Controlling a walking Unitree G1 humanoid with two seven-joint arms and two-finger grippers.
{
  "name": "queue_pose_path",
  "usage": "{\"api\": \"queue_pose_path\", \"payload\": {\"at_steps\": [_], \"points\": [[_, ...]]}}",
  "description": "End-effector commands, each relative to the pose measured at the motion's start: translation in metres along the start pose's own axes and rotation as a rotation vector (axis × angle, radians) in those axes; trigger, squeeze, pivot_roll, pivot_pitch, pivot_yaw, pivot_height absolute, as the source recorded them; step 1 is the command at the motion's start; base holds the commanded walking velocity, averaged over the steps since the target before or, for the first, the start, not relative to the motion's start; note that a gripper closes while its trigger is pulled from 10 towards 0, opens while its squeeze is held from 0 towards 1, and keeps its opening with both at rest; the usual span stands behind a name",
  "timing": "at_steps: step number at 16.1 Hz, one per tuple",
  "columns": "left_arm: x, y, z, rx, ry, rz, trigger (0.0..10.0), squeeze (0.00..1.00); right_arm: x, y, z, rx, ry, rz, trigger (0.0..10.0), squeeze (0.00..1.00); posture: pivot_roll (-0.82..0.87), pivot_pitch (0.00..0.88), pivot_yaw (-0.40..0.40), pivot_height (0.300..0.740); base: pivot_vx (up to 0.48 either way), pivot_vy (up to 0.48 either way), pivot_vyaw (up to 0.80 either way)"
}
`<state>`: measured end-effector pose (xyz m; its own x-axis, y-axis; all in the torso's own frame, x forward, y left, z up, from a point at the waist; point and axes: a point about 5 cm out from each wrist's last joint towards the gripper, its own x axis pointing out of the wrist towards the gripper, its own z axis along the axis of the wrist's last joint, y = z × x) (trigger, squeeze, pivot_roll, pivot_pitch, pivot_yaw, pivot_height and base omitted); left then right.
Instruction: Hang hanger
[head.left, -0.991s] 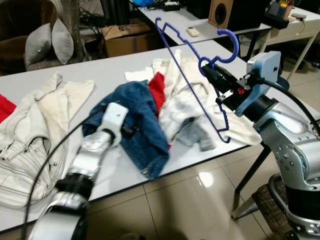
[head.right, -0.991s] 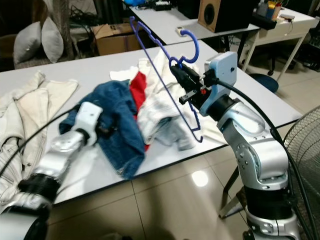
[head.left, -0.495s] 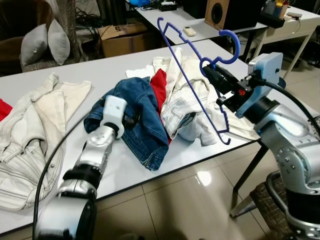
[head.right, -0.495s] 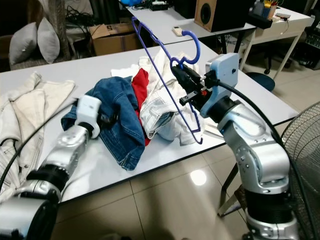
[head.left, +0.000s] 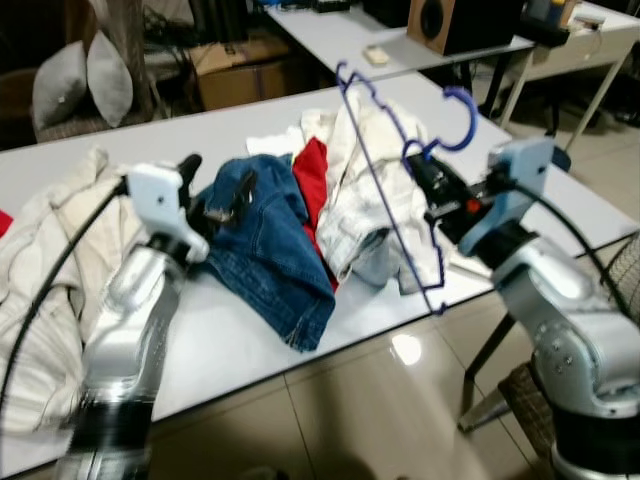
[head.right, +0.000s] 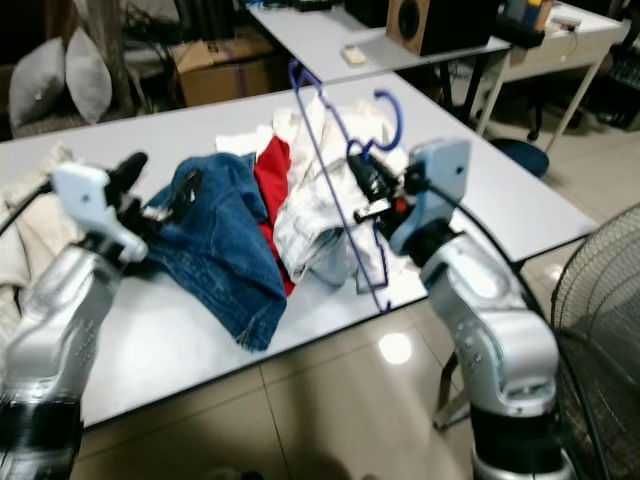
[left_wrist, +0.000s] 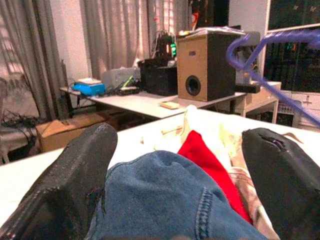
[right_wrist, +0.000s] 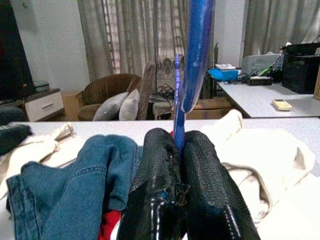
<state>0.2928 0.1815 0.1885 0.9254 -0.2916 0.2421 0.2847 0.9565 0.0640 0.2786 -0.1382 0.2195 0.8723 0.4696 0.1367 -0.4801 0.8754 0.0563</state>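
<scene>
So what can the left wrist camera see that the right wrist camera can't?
Left wrist view alone: a wooden speaker on the far table, and the left tool with its fingers spread wide over the denim.

Right wrist view alone: a brown armchair with grey cushions, and the right tool clamped on the blue hanger.

Both: the blue hanger, the denim jacket, the red cloth, curtains.

one blue hanger (head.left: 395, 190), one denim garment (head.left: 262, 245), two red garments (head.left: 312, 180), two grey cushions (head.left: 85, 82).
</scene>
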Motion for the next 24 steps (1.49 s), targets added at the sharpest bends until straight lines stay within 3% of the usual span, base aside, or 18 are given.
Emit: {"api": "queue_pose_path", "payload": {"at_steps": [1,5,8,12,17,24], "points": [[-0.008,0.001,0.007,0.044,0.024,0.036,10.0,0.0,-0.002,0.005,0.002,-0.027,-0.007,-0.013,10.0,0.0,-0.14,0.0,0.075,0.74,0.0,0.0,0.0],[-0.033,-0.004,0.006,0.011,0.103,0.144,10.0,0.0,-0.007,0.015,-0.001,-0.056,0.0,-0.062,10.0,0.0,-0.12,0.0,0.069,0.74,0.0,0.353,0.0],[-0.033,-0.01,0.002,-0.001,0.146,0.155,10.0,0.0,-0.006,0.016,-0.008,-0.093,-0.007,-0.095,10.0,0.0,-0.12,0.0,0.073,0.74,0.0,0.48,0.0],[-0.035,-0.014,0.0,0.007,0.187,0.151,10.0,0.0,-0.008,0.014,-0.007,-0.035,-0.033,-0.13,10.0,0.0,-0.13,0.0,0.071,0.74,0.0,0.461,0.0],[-0.037,-0.014,-0.001,0.005,0.217,0.162,10.0,0.0,-0.012,0.017,-0.015,0.032,-0.001,-0.087,10.0,0.0,-0.13,0.0,0.074,0.74,0.0,0.456,0.0],[-0.037,-0.017,-0.003,0.013,0.225,0.152,10.0,0.0,-0.013,0.018,-0.014,-0.007,0.012,-0.038,10.0,0.0,-0.13,0.0,0.068,0.74,0.0,0.384,0.0]]}}
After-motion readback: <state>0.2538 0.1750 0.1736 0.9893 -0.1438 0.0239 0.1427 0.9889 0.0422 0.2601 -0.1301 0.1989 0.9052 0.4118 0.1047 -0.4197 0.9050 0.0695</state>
